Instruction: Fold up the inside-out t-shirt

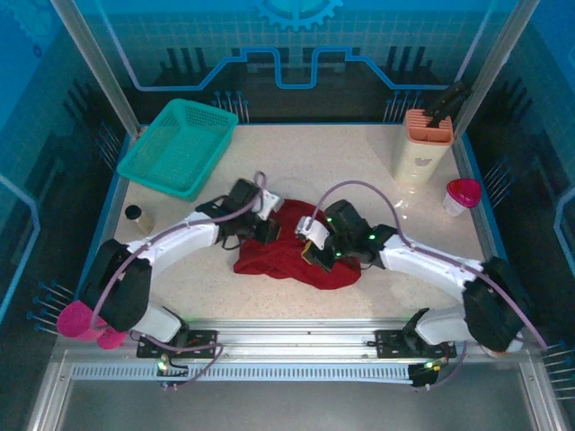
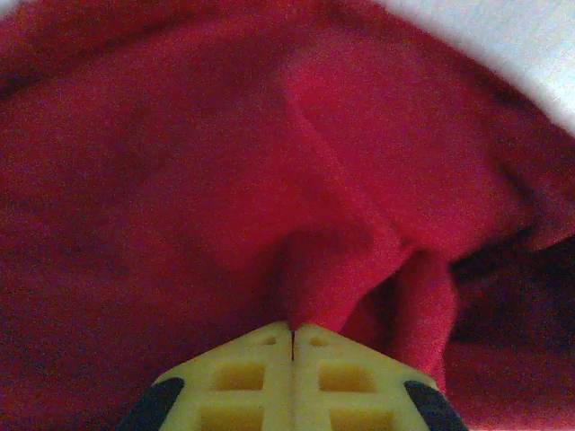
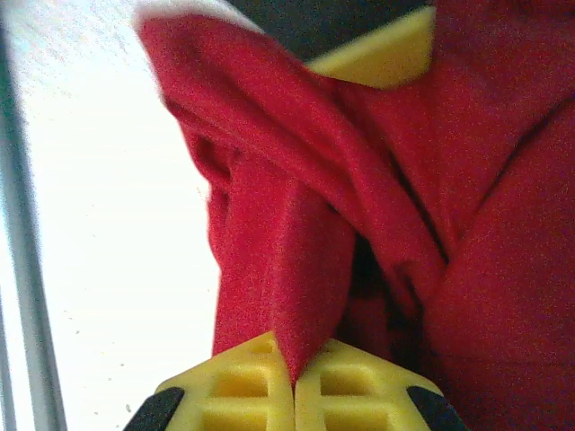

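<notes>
The inside-out t-shirt (image 1: pixel 292 260) lies crumpled in a dark red heap at the middle of the table, between both arms. My left gripper (image 1: pixel 268 230) is at the heap's upper left edge. In the left wrist view its yellow fingers (image 2: pixel 293 330) are shut on a raised ridge of the t-shirt (image 2: pixel 225 180). My right gripper (image 1: pixel 312 255) sits on the heap's right part. In the right wrist view it (image 3: pixel 295 364) is shut on a pinched fold of the t-shirt (image 3: pixel 287 242), and a yellow finger (image 3: pixel 382 58) of the left gripper shows just beyond. No white tag is visible.
A teal basket (image 1: pixel 180 148) stands at the back left. An orange holder (image 1: pixel 424 144) and a pink-lidded cup (image 1: pixel 462 196) stand at the back right. A small jar (image 1: pixel 139 218) stands at the left edge, and pink cups (image 1: pixel 81 319) sit by the left arm's base.
</notes>
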{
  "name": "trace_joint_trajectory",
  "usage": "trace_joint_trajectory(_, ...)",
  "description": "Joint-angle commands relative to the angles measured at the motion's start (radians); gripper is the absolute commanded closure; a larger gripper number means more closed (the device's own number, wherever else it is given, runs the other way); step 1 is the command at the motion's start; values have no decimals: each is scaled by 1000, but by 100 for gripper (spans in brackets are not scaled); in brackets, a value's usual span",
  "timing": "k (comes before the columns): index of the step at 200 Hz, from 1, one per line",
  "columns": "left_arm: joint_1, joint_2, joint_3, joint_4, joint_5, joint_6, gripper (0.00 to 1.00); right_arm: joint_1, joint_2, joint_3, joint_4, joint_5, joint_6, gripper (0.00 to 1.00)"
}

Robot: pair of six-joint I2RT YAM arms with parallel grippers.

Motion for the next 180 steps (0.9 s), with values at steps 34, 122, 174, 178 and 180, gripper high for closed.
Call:
trace_joint_trajectory(34, 366, -256, 42, 134, 313, -421, 100, -54, -343, 95, 15, -189, -519, 100)
trace_joint_trajectory(122, 119, -403, -253, -92, 49, -303, 50, 184, -137, 29, -438, 185, -641, 65)
trace_joint_trajectory(174, -197, -310, -214, -106, -44, -332, 40, -22, -114, 82, -104, 138, 238, 62)
trace_joint_trajectory(178, -209, -279, -213, -109, -78, -331, 40, -33, -96, 83, -122, 142, 333, 70)
trace_joint_trajectory(180, -213, -263, -210, -112, -95, -330, 40, -35, -84, 83, -135, 143, 377, 72)
